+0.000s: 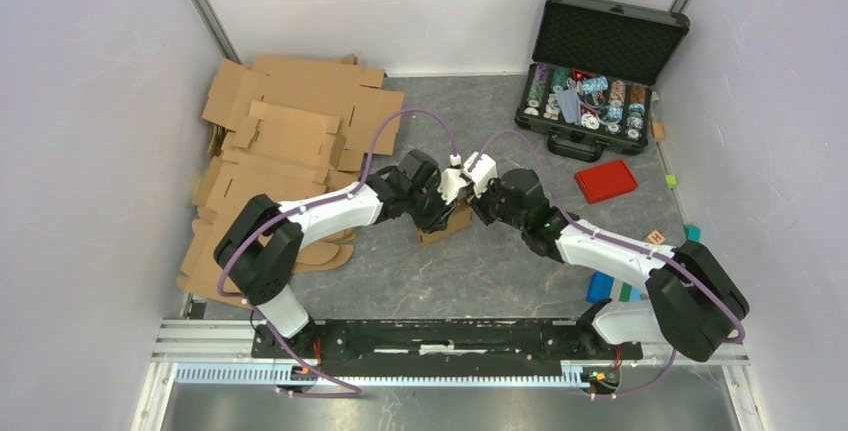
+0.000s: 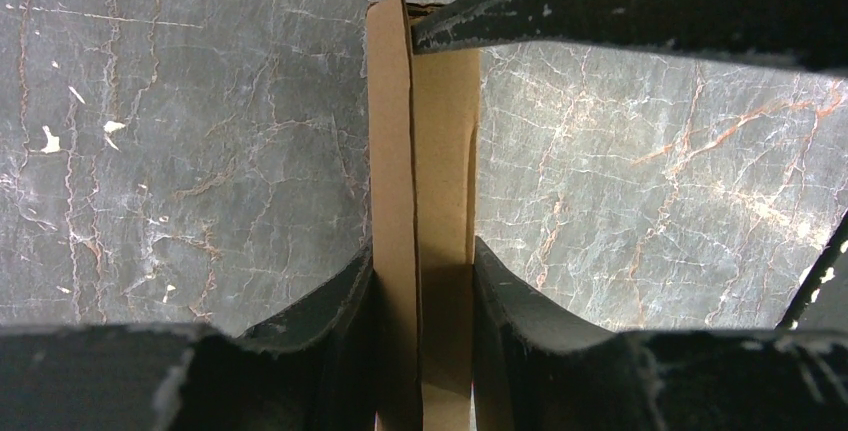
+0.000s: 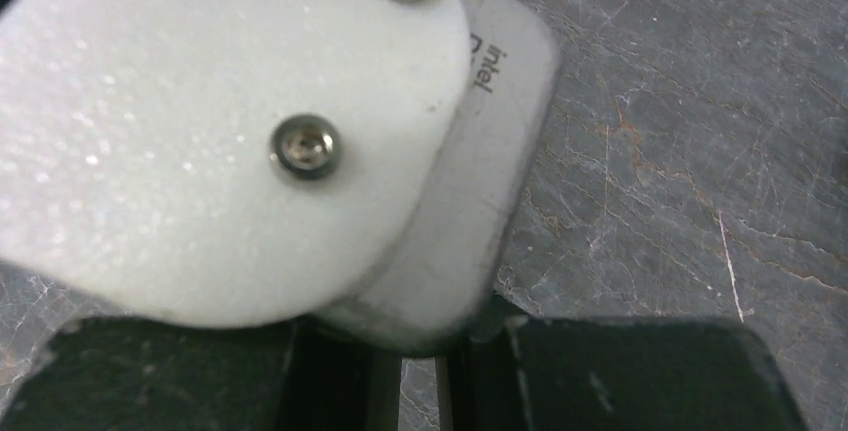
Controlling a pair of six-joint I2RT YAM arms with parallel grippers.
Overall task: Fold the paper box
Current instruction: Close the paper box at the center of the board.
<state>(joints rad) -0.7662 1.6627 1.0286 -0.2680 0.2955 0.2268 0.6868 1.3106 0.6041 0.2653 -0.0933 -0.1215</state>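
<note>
Brown cardboard, the paper box (image 1: 447, 223) sits at about the middle of the worktop (image 1: 480, 281), between the two wrists. In the left wrist view it stands as a narrow upright strip of folded panels (image 2: 420, 171). The left gripper (image 2: 422, 281) is clamped on it, with a dark finger (image 2: 330, 321) pressed against each face. From above, the left gripper (image 1: 437, 213) reaches the box from the left-edge side.

The right gripper (image 1: 476, 207) meets it from the right-edge side. In the left wrist view a black finger (image 2: 640, 1) crosses the far top of the strip, touching its edge. The right wrist view is mostly filled by a white mount (image 3: 220, 131) with two screws and a silver camera body (image 3: 480, 181) marked intel. Below them the right gripper's jaws show a thin gap, but the tips are hidden. Whether they pinch the cardboard or have let go cannot be told.

A heap of flat cardboard sheets (image 1: 285, 141) covers the far-left corner and runs down the left edge. An open black case (image 1: 608, 46) holding chips (image 1: 585, 99) stands in the far-right corner, and a red lid (image 1: 606, 180) lies just in front of it. A blue block (image 1: 603, 286) rests near the right edge by the right arm.
</note>
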